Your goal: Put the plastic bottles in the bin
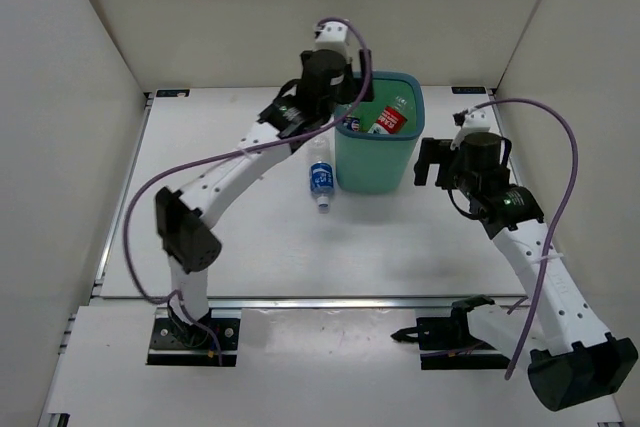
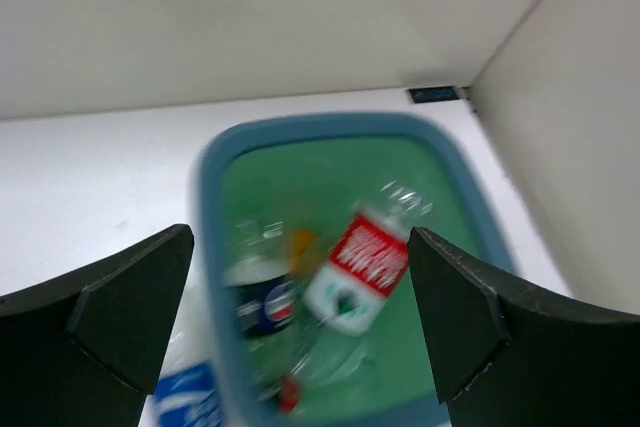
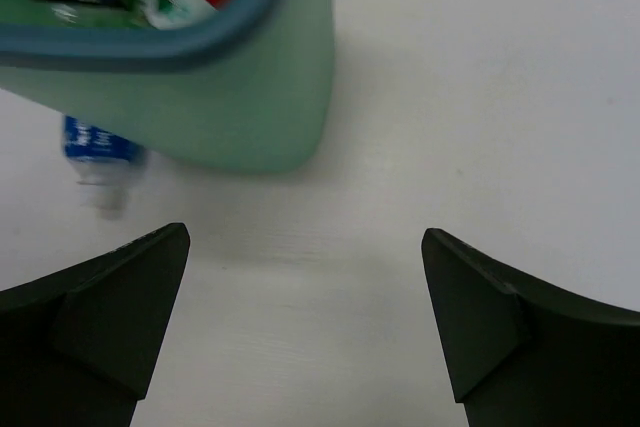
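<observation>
A: Where does the left gripper (image 2: 300, 239) sit against the bin (image 1: 378, 169)?
B: Over its mouth, at the far left part of the rim in the overhead view. The wrist camera looks down into the bin, and the jaws are spread wide with nothing between them

A: And the bottles?
B: Several lie inside. The red-label bottle (image 2: 362, 265) lies tilted below the gap between the fingers, nearer the right-hand one, with its clear neck end pointing up and right. Just left of it is the dark-label bottle (image 2: 264, 303). Between them there is a patch of orange, too blurred to name

A: Anything outside the bin?
B: The blue-label bottle (image 1: 321, 180) lies on its side on the table (image 1: 250, 237), just beside the bin's left wall, cap toward the near edge

A: The right gripper (image 3: 305, 237)?
B: Also spread wide and empty, above the table near the bin's right side. From its camera the bin's wall is ahead and to the left. The blue-label bottle shows past the bin's corner, apart from the fingers
</observation>
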Tool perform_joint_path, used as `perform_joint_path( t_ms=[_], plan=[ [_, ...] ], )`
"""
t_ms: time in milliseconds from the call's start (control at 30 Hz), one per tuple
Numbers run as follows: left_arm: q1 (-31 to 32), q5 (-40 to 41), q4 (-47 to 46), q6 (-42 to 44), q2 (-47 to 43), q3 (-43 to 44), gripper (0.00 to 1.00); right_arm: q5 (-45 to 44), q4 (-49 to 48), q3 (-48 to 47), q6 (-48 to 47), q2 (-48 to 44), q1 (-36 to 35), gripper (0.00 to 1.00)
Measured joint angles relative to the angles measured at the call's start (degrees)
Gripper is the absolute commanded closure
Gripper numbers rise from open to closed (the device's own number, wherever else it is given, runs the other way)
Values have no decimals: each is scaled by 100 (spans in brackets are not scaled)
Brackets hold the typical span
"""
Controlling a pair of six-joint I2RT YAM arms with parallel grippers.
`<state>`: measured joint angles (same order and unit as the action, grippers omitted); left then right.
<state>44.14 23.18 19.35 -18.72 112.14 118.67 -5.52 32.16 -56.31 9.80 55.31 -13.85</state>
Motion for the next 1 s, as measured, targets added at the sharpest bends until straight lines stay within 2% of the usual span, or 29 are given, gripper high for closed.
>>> perform_joint_path(
  t_ms=[100,200,333,433,600,800,1000],
  plan=[
    [-361,44,313,-170,-1239,-1303,2,-118,-129,-367,-63,42,-535,0],
    [-973,98,511,-422,-2592,-2850,2,-131,-111,-490,-79,398,-1539,1],
    [-2118,151,1023,-758,-4041,-4494,1,55,-310,-697,-74,1397,-2645,1],
    [-2625,269,1637,-833,-4728,-5348,1,243,-496,-835,-31,2286,-2944,1],
    [-2732,203,2413,-946,-5368,-5947,1,-11,-741,-1672,55,3781,-3115,1],
    [-2739,-114,2697,-1069,-6260,-6151,1,-960,-1176,-2739,282,5372,-3213,1],
    [-2732,-59,3027,-1082,-6457,-6148,2,-1569,-1421,-3056,522,6000,-3134,3]
  ],
)
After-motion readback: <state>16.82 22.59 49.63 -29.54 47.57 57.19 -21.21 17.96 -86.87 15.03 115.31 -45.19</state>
